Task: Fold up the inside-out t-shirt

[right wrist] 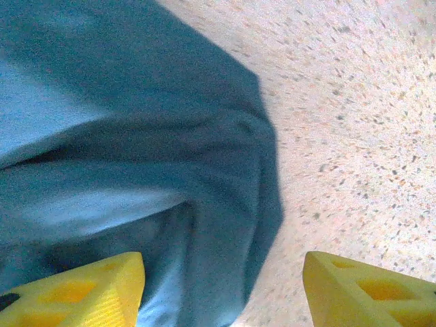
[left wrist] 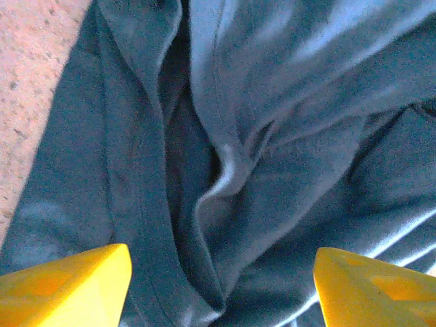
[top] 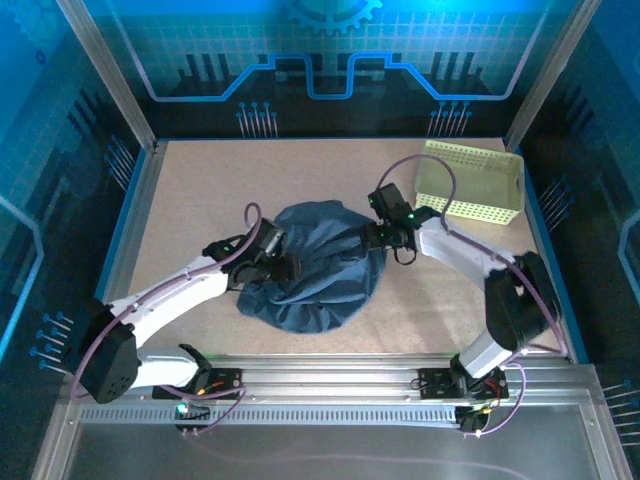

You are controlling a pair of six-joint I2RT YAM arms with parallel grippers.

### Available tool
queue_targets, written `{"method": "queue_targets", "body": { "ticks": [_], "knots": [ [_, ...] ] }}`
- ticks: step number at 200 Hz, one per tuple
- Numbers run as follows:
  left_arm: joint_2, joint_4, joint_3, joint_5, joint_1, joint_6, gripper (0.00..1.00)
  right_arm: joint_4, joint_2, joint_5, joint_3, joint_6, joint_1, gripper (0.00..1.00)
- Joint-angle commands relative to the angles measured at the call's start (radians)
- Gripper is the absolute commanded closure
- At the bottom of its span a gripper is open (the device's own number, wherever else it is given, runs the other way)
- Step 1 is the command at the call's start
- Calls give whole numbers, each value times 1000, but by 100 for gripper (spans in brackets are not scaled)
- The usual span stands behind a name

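Note:
The inside-out t-shirt [top: 320, 265] lies in a rumpled dark slate-blue heap at the middle of the table. My left gripper [top: 285, 268] is over its left side, open, its yellow fingertips [left wrist: 68, 286] wide apart above a seamed fold of the t-shirt [left wrist: 225, 184]. My right gripper [top: 368, 240] is at the heap's right edge, open too. One yellow fingertip [right wrist: 75, 293] sits over the t-shirt [right wrist: 136, 136], the other over bare table [right wrist: 354, 136]. Nothing is pinched in either gripper.
A pale yellow-green perforated basket [top: 470, 180] stands at the back right, just beyond the right arm. Blue rails edge the speckled table [top: 200, 190] on the left and right. A metal rail with the arm bases runs along the front.

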Motion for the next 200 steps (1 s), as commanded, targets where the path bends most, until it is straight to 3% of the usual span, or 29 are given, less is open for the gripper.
{"method": "queue_targets", "body": {
  "ticks": [1,39,120,200],
  "knots": [
    [39,7,54,8,14,86,30,-32,-121,-10,-53,27,94,36],
    [145,32,105,22,10,121,42,-23,-197,19,-125,110,216,38],
    [288,87,108,-31,10,110,47,54,-124,-35,-153,171,283,41],
    [306,141,81,-10,11,89,78,-15,77,53,25,139,282,45]
  ]
}}
